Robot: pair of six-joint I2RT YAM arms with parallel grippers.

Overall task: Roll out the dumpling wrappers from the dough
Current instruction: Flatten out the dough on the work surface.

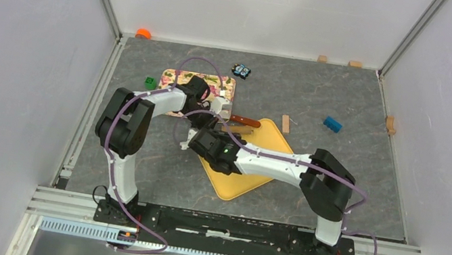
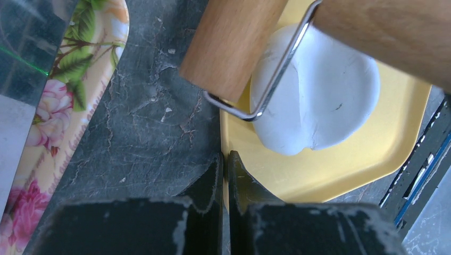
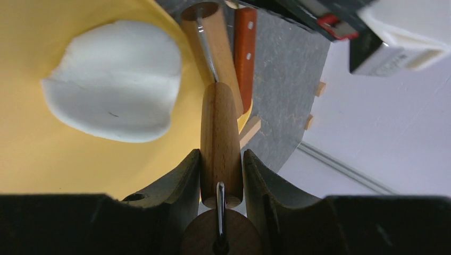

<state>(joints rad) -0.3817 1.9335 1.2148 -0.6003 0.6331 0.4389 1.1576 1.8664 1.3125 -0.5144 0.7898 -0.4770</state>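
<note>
One flat round white dumpling wrapper (image 2: 319,101) lies on the yellow board (image 2: 330,170); it also shows in the right wrist view (image 3: 114,79). No other dough shows. In the top view the arms hide the wrapper. My right gripper (image 3: 220,156) is shut on the wooden handle (image 3: 219,133) of a small roller, just right of the wrapper. The roller's drum (image 2: 234,42) hangs over the wrapper's edge. My left gripper (image 2: 224,164) is shut on the left edge of the yellow board. Both grippers meet at mid-table (image 1: 216,118) (image 1: 222,137).
A knife with a red-brown handle (image 3: 244,53) lies with its blade on the floral board and its handle toward the yellow board (image 1: 250,172). A floral board (image 1: 176,78) sits behind the left arm. A blue block (image 1: 332,124), a green block (image 1: 149,82), a small black object (image 1: 241,71) and wooden blocks (image 1: 285,123) lie scattered.
</note>
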